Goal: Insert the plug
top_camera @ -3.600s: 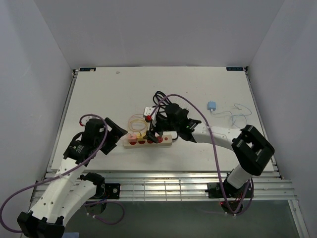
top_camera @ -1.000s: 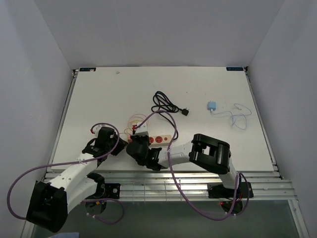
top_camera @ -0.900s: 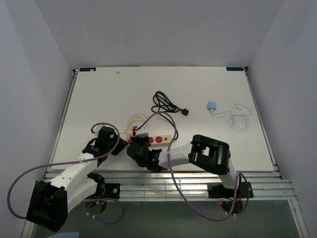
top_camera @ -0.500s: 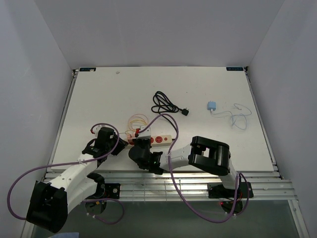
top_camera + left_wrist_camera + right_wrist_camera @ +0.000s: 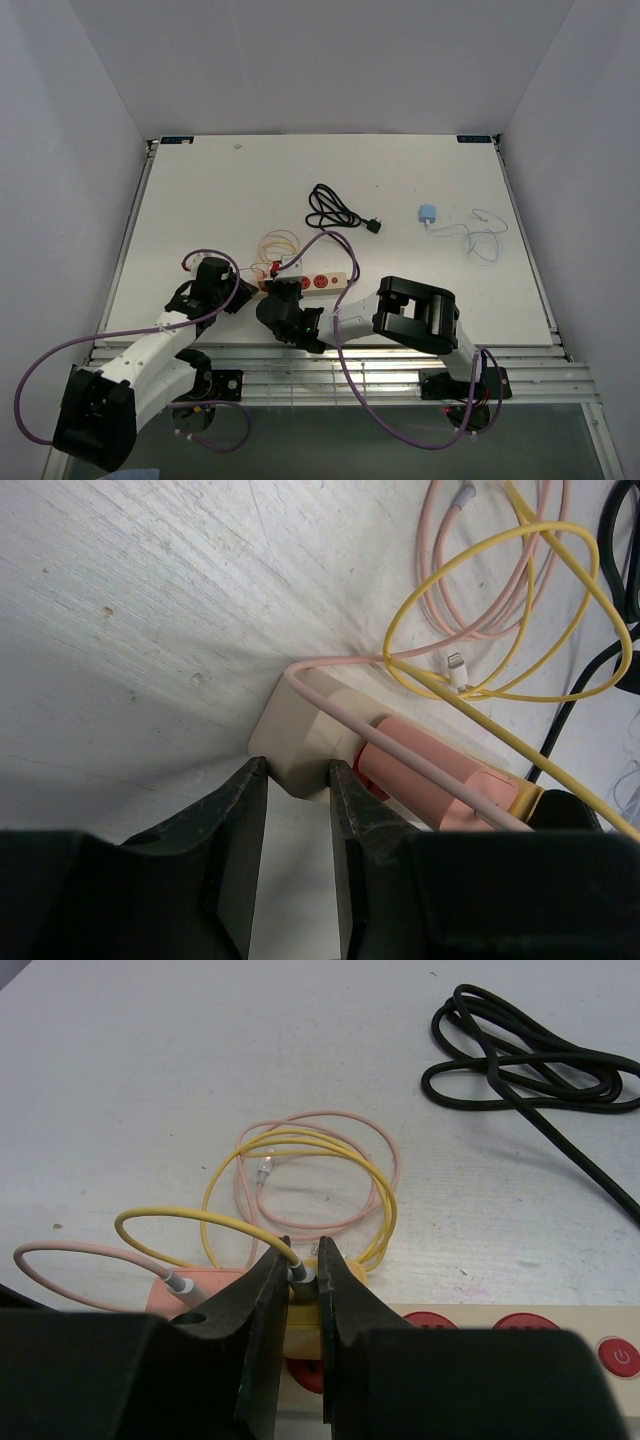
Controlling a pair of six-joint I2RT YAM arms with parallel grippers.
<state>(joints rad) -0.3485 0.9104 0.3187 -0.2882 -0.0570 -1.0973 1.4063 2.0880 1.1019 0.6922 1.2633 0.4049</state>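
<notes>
Fingers (image 5: 262, 1310) of my right gripper (image 5: 303, 1265) are clamped on the yellow plug (image 5: 303, 1312), its cable rising out between the tips. The power strip (image 5: 470, 1322) lies just beneath them, its long axis running crosswise, with a pink plug (image 5: 200, 1285) seated just to their left. I judge the push goes straight down across the fingers. My left gripper (image 5: 295, 770) straddles the strip's end, fingers (image 5: 235, 820) narrowly apart; whether they pinch it I cannot tell.
</notes>
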